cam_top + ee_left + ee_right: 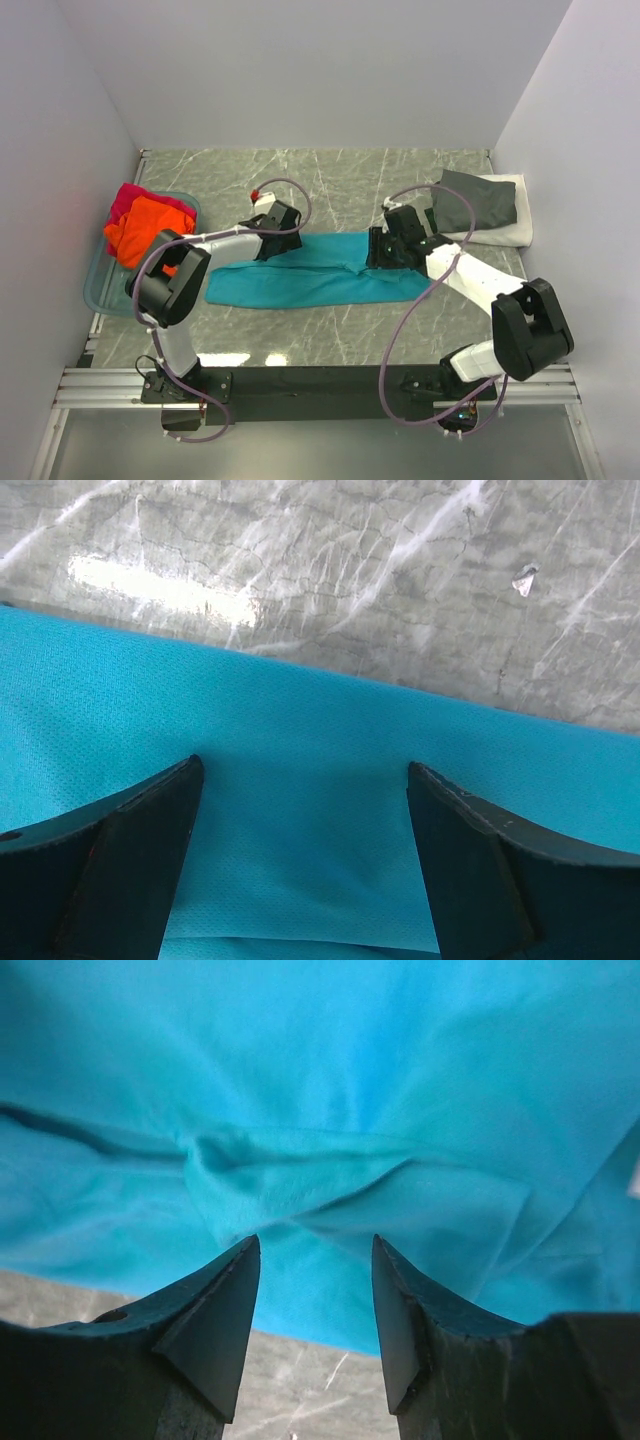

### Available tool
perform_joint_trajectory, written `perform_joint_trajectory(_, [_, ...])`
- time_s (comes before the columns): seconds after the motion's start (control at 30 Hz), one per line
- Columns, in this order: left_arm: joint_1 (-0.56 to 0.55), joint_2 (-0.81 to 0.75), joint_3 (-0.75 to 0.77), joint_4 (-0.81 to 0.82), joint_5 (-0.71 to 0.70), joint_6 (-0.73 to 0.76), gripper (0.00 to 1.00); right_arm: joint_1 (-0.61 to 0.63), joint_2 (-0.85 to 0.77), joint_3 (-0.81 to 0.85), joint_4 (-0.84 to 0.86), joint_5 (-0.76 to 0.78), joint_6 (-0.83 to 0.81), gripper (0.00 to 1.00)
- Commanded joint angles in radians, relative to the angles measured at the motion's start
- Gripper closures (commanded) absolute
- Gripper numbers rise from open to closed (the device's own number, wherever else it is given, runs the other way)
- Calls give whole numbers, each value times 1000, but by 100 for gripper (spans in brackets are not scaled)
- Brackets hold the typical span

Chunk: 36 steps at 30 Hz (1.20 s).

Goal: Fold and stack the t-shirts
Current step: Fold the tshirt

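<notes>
The left fingers stood wide apart with nothing between them, hovering over the far edge of the teal t-shirt, grey table showing just beyond that edge. The right fingers were about half open over a creased seam near the shirt's right end and had not pinched it.

The teal t-shirt lay as a long narrow band across the table, so the step in hand looked like its folding, with the lengthwise folds apparently made. The next move probably called for both sets of fingers to close on the cloth at matching points and carry it over evenly.

Left of the teal t-shirt, a clear bluish tub held the orange t-shirt and magenta-red t-shirt, both crumpled. Beyond its right end, the dark grey t-shirt lay on the white t-shirt, both folded.
</notes>
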Motion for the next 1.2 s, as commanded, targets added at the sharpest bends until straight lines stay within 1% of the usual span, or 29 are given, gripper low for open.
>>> perform_joint_trajectory(0.0, [-44, -18, 24, -30, -46, 29, 11, -48, 25, 86, 2, 55, -19, 44])
perform_joint_trajectory(0.07, [-72, -50, 36, -24, -68, 51, 11, -111, 36, 78, 23, 20, -25, 44])
perform_joint_trajectory(0.17, [-130, -72, 65, -18, -85, 81, 11, -174, 48, 61, 40, 0, -34, 43])
perform_joint_trajectory(0.3, [-206, -52, 119, -20, -85, 101, 10, -203, 71, 37, 69, -50, -39, 43])
perform_joint_trajectory(0.43, [-230, 3, 173, -30, -60, 88, 10, -211, 112, 20, 105, -78, -25, 43])
perform_joint_trajectory(0.53, [-235, 31, 182, -30, -37, 69, 10, -211, 137, 34, 89, -60, -23, 43])
perform_joint_trajectory(0.73, [-240, 20, 162, -9, -16, 55, 10, -217, 149, 43, 66, -49, -16, 43])
perform_joint_trajectory(0.83, [-249, 22, 168, -7, -11, 55, 10, -220, 198, 73, 45, -64, -25, 43])
perform_joint_trajectory(0.87, [-252, 23, 171, -12, -14, 54, 10, -218, 206, 78, 39, -80, -26, 45])
perform_joint_trajectory(0.97, [-252, 23, 170, -14, -20, 51, 10, -218, 217, 84, 36, -95, -28, 56])
perform_joint_trajectory(1.0, [-253, 20, 165, -14, -22, 48, 10, -220, 217, 84, 34, -97, -28, 65])
perform_joint_trajectory(1.07, [-253, 17, 156, -14, -28, 48, 10, -220, 212, 84, 31, -100, -29, 75])
perform_joint_trajectory(1.1, [-253, 14, 156, -14, -30, 48, 10, -218, 200, 80, 28, -100, -29, 83])
perform_joint_trajectory(1.17, [-253, 12, 153, -14, -31, 49, 10, -215, 174, 73, 23, -101, -25, 87])
